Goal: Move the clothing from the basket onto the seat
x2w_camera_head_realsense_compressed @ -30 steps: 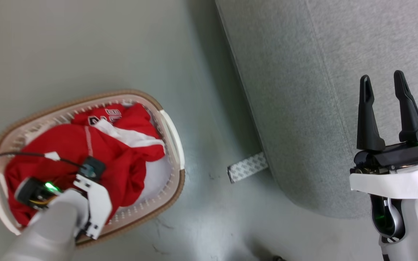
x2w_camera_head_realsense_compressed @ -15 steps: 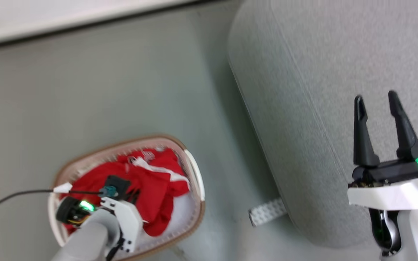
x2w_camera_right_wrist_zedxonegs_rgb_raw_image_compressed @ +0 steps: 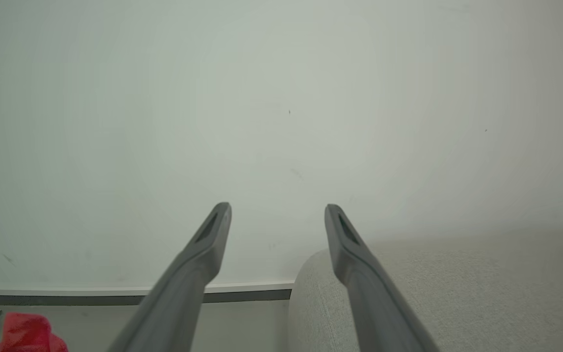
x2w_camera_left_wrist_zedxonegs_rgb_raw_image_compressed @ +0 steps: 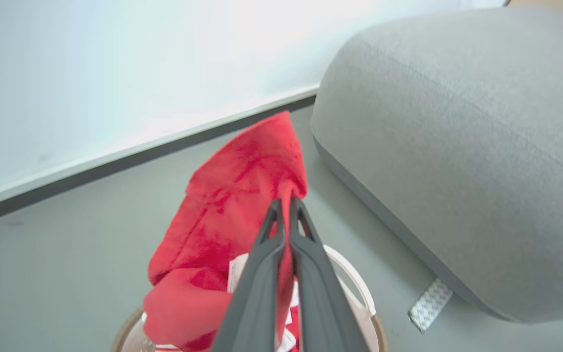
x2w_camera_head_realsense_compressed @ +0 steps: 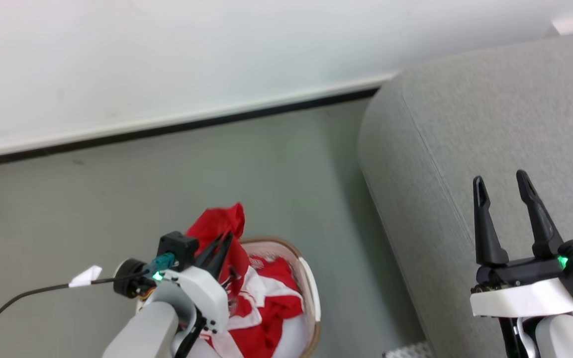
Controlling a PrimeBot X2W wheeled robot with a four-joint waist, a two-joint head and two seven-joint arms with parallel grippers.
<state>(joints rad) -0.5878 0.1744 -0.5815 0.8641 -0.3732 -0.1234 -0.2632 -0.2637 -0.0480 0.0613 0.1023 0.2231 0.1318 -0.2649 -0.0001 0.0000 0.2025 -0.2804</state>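
My left gripper [x2w_camera_head_realsense_compressed: 224, 241] [x2w_camera_left_wrist_zedxonegs_rgb_raw_image_compressed: 285, 205] is shut on a fold of the red clothing [x2w_camera_head_realsense_compressed: 219, 226] [x2w_camera_left_wrist_zedxonegs_rgb_raw_image_compressed: 242, 195], held up above the basket [x2w_camera_head_realsense_compressed: 311, 293] [x2w_camera_left_wrist_zedxonegs_rgb_raw_image_compressed: 359, 283]. The rest of the red and white clothing [x2w_camera_head_realsense_compressed: 266, 308] hangs down into the basket. The grey seat [x2w_camera_head_realsense_compressed: 490, 129] [x2w_camera_left_wrist_zedxonegs_rgb_raw_image_compressed: 457, 146] [x2w_camera_right_wrist_zedxonegs_rgb_raw_image_compressed: 457, 293] fills the right side. My right gripper [x2w_camera_head_realsense_compressed: 503, 186] [x2w_camera_right_wrist_zedxonegs_rgb_raw_image_compressed: 276, 215] is open over the seat, nothing between its fingers. A corner of the red clothing [x2w_camera_right_wrist_zedxonegs_rgb_raw_image_compressed: 25, 332] shows at the lower left of the right wrist view.
The basket stands on a grey-green floor [x2w_camera_head_realsense_compressed: 167, 174]. A white wall [x2w_camera_head_realsense_compressed: 167, 59] with a dark baseboard [x2w_camera_head_realsense_compressed: 217, 124] runs behind. A patterned strip [x2w_camera_left_wrist_zedxonegs_rgb_raw_image_compressed: 430, 303] lies on the floor at the seat's base. A black cable [x2w_camera_head_realsense_compressed: 18, 298] trails from my left wrist.
The head camera has tilted up, bringing the wall into view. My left gripper has risen out of the basket, pulling red clothing up with it. The right gripper stays open.
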